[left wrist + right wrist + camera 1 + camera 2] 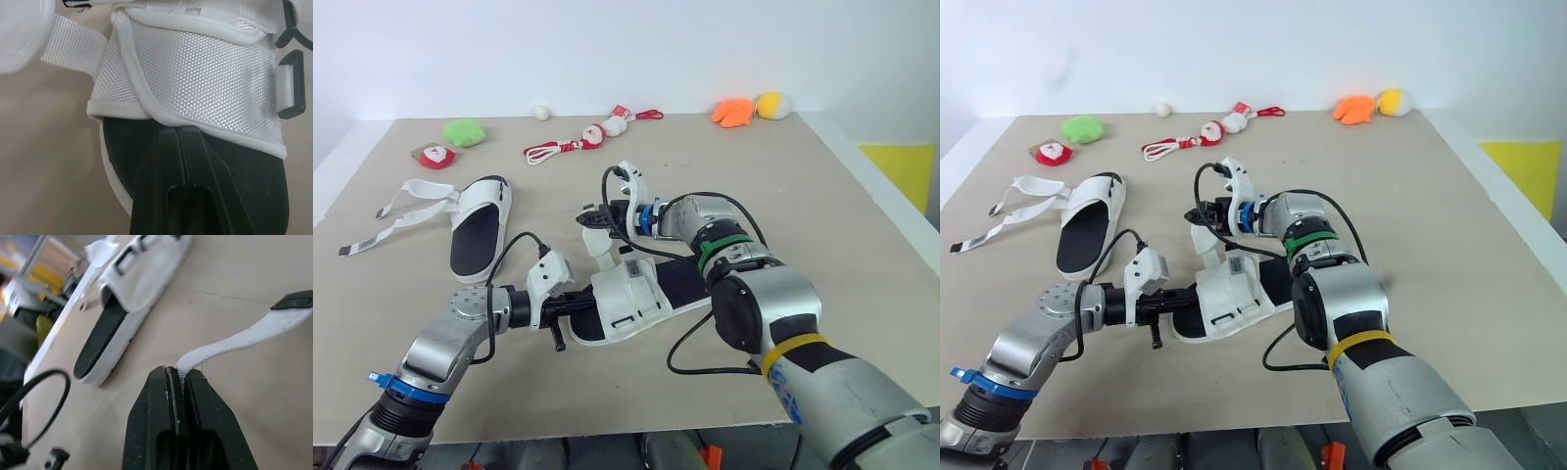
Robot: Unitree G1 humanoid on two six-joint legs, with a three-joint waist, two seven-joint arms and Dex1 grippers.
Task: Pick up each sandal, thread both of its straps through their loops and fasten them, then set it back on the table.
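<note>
Pinching the strap (234, 340), my right gripper (178, 374) has its jaws closed on the white webbing just beyond the sandal (626, 294), which lies on the table (822, 196). My left gripper (178, 134) is closed too, tips pressed on that sandal's black footbed. I judge the strap should go flat and untwisted, black tip aimed at the loop (289, 85) on the sandal's side, while the left pins it. The other sandal (480, 230) lies well apart, straps loose.
</note>
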